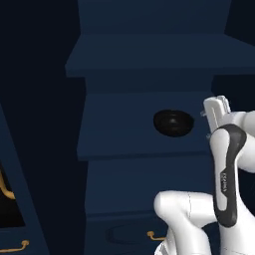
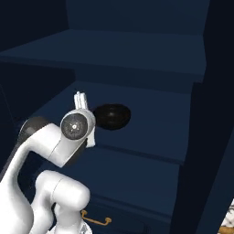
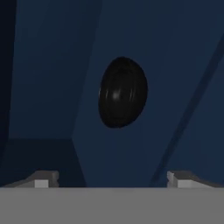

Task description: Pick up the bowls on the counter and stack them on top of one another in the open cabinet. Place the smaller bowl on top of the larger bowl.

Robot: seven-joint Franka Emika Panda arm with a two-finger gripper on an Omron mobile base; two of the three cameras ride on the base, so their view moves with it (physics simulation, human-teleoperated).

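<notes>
White arm links crowd the lower right of the left base view, folded over a rounded elbow, and the forearm climbs up toward the right edge. Beyond it stands the open cabinet (image 1: 124, 124), dark navy, shelves stepping up one above another. On the middle shelf sits one glossy black bowl (image 1: 173, 122), upright, hollow showing, well back from the shelf's front edge. Which of the two bowls it is, I cannot tell from here. Down low, brass drawer handles (image 1: 155, 235) catch a bit of light below the shelves, and another curls at the far left edge.

Over to the right base view: the arm now rises from the lower left, its round wrist joint facing us, the hand pointing in toward the cabinet. Just past the hand, the bowl rests on that same middle shelf, apart from the hand, nothing touching it. A brass handle glints under the arm.

Now the hand view, rolled on its side. Two finger tips sit at the bottom corners, far apart, so the gripper (image 3: 112, 178) is spread wide with nothing between the jaws. Straight ahead, the bowl's dark hollow gleams against the navy shelf, clear of both tips.
</notes>
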